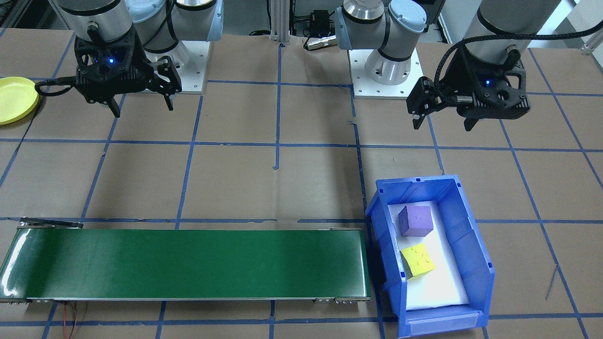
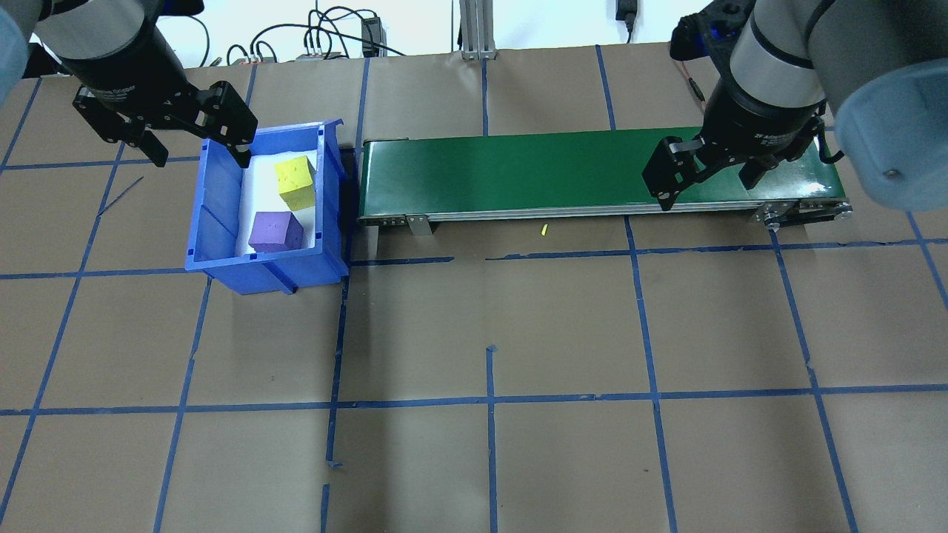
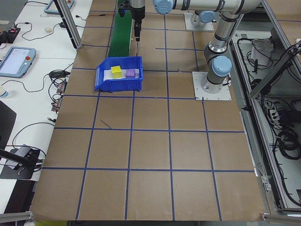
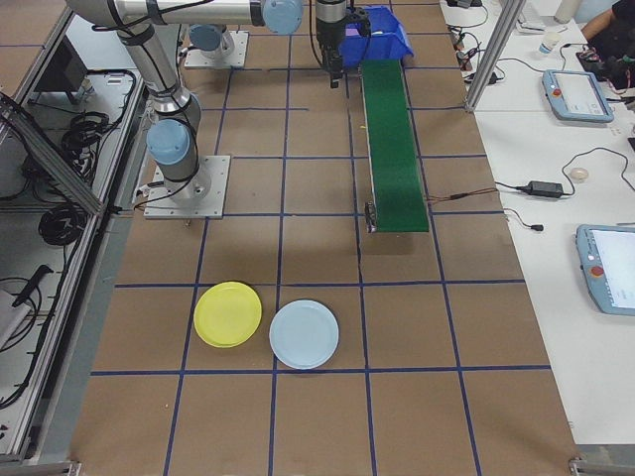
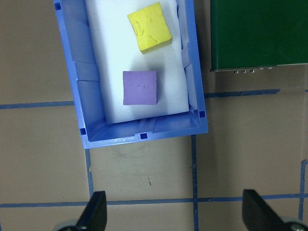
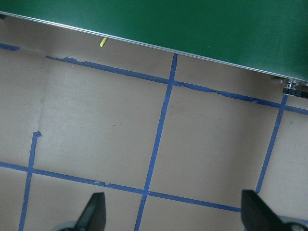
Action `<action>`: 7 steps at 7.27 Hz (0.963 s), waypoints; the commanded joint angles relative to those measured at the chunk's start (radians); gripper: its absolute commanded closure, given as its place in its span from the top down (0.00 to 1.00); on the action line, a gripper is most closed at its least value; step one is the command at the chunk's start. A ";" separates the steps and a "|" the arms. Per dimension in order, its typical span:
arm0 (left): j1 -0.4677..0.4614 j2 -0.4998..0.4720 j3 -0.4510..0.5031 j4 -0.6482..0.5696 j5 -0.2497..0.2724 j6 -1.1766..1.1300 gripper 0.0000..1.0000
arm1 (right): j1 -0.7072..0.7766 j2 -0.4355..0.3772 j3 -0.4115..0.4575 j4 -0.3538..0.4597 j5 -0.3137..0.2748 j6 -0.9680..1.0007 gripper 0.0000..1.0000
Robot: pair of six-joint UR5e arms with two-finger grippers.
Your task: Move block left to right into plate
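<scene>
Two blocks lie in a blue bin [image 1: 473, 235] on white padding: a purple block [image 1: 415, 220] [image 2: 275, 230] [image 5: 140, 87] and a yellow block [image 1: 418, 260] [image 2: 295, 181] [image 5: 149, 27]. My left gripper [image 1: 443, 127] [image 2: 200, 159] [image 5: 174, 214] hangs open and empty above the table, on the robot's side of the bin. My right gripper [image 1: 142, 110] [image 2: 706, 194] [image 6: 173, 214] is open and empty near the conveyor's far end. The yellow plate [image 1: 14, 99] [image 4: 227, 314] lies on the table at the robot's far right.
A green conveyor belt [image 1: 188, 263] [image 2: 592, 166] runs from beside the bin toward the right arm's side. A light blue plate [image 4: 304, 334] lies next to the yellow one. A tiny yellow scrap [image 2: 543, 230] sits by the belt. Blue tape lines grid the brown table.
</scene>
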 commanded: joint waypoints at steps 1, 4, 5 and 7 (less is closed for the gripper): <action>-0.005 0.018 -0.037 0.002 -0.007 0.000 1.00 | 0.000 0.000 0.000 -0.003 0.000 -0.002 1.00; 0.018 -0.050 -0.048 0.140 -0.007 -0.001 1.00 | 0.000 0.000 -0.002 -0.004 0.000 0.000 1.00; 0.021 -0.154 -0.001 0.263 -0.046 -0.031 1.00 | 0.000 0.000 -0.002 -0.006 0.000 0.000 1.00; 0.040 -0.295 0.077 0.294 -0.059 -0.118 1.00 | 0.000 0.000 -0.002 -0.004 0.000 0.000 1.00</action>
